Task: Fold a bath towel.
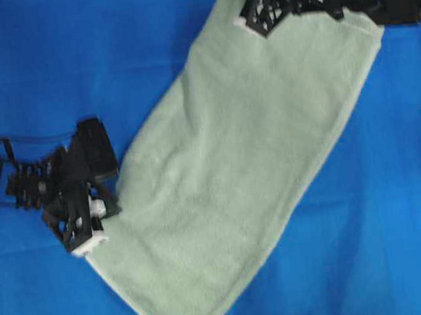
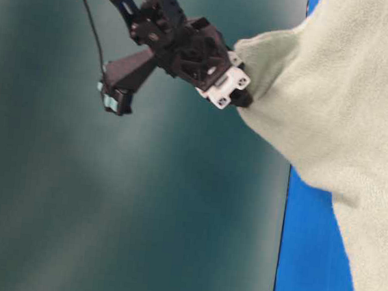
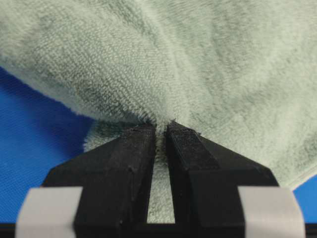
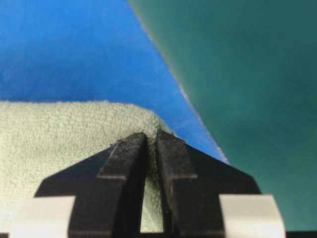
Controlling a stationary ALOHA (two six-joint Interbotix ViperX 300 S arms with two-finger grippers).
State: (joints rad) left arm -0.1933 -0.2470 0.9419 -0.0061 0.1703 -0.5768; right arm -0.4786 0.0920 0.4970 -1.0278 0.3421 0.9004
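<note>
Towel (image 1: 243,176): pale green terry, spread slantwise over the blue cloth (image 1: 25,64), running from upper right to lower left in the overhead view.

My left gripper (image 1: 96,224): jaws nearly together, pinching the towel's lower-left edge; pile bunched between my fingertips (image 3: 138,144).

My right gripper (image 1: 248,5): jaws nearly together, clamped on the towel's upper corner, near the blue cloth's edge.

From table level, one held corner (image 2: 270,63) is lifted, the towel hanging from it.
</note>
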